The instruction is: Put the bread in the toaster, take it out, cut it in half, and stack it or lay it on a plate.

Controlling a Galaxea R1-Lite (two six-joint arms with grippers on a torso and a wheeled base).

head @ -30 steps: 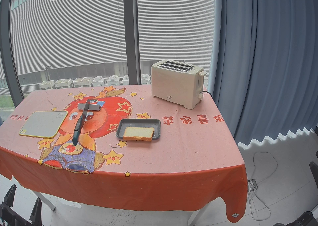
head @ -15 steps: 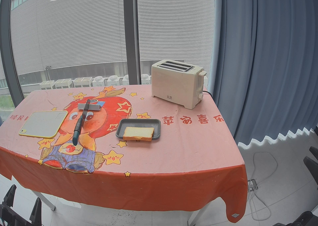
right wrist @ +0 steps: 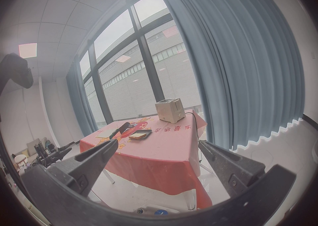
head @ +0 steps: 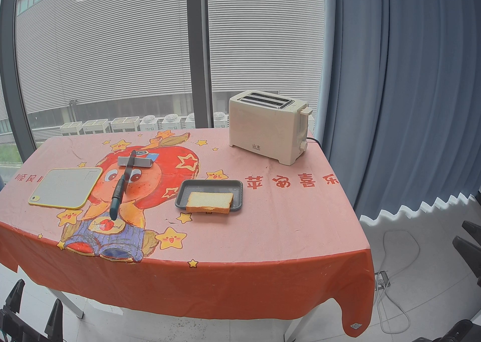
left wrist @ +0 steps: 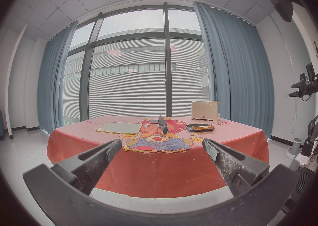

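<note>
Pale rectangular bread slice (head: 209, 201) lies in the dark metal tray (head: 208, 187), long axis left-right. The left gripper (left wrist: 161, 143) and right gripper (right wrist: 158, 143) are spread wide.

Left gripper (left wrist: 161, 146): jaws spread wide, empty; head view lower-left corner. Right gripper (right wrist: 158, 146): jaws spread wide, empty; lower-right edge.

Soft, even daylight comes through the tall window (head: 105, 42); the toaster (head: 267, 125) casts only a faint shadow. Both wrist views bend and darken at their edges.
</note>
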